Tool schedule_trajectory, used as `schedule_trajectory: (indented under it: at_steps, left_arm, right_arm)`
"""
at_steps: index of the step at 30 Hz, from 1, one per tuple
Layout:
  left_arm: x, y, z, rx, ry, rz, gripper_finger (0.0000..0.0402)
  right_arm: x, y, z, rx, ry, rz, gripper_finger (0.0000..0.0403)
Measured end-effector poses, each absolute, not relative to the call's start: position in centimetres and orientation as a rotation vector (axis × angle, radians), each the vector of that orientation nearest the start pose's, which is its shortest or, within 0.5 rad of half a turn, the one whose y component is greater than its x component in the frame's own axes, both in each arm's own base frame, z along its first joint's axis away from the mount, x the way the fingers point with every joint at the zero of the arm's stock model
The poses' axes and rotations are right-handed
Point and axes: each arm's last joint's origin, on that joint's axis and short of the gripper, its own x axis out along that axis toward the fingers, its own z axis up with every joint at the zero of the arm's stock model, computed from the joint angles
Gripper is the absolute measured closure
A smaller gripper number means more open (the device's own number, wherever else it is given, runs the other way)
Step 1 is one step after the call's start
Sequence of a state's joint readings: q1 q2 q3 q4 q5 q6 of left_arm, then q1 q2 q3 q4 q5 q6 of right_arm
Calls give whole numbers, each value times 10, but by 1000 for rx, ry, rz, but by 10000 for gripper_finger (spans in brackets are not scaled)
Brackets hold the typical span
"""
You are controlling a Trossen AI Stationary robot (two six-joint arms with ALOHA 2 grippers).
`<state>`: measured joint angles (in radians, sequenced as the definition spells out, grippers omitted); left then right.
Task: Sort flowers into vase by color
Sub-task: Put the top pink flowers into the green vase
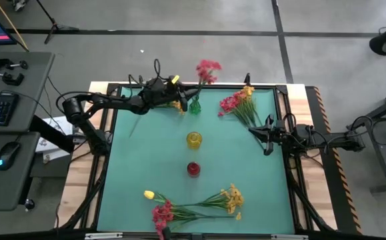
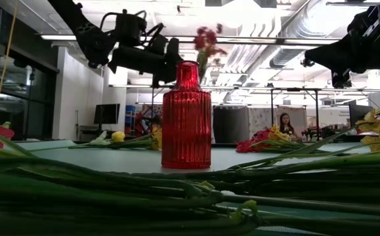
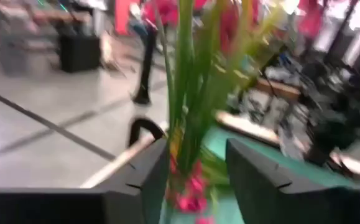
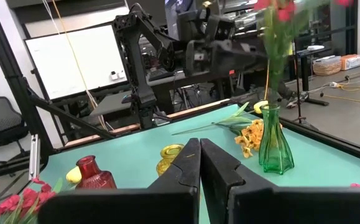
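Left gripper [image 1: 173, 93] opens around pink-red flowers [image 1: 208, 69] over green vase [image 1: 195, 105]; right gripper [image 1: 267, 137] closed, empty.

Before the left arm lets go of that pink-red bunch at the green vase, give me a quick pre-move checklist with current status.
1. Pink-red bunch stands in the green vase: ok.
2. Stems lie between the left pincer fingers: ok.
3. Left pincer's grip on the stems: loosening.
4. Green vase upright: ok.
5. Right pincer shut and away from the green vase, over the table's right side: ok.
6. Yellow vase and red vase upright and empty: ok.
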<state>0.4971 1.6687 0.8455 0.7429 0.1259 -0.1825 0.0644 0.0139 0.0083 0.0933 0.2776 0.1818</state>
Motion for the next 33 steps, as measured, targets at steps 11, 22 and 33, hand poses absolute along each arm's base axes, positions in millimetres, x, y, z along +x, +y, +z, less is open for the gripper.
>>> schedule_trajectory:
  at_steps: [11, 22, 33]
  left_arm:
    - [275, 153, 243, -237, 308, 341, 200]
    - [221, 91, 235, -325, 335, 252, 199]
    - [186, 46, 207, -418, -73, 54, 199]
  right_arm:
    - [97, -2, 174, 196, -106, -204, 402]
    - [97, -2, 174, 196, -106, -204, 402]
    - [97, -2, 174, 194, -106, -207, 402]
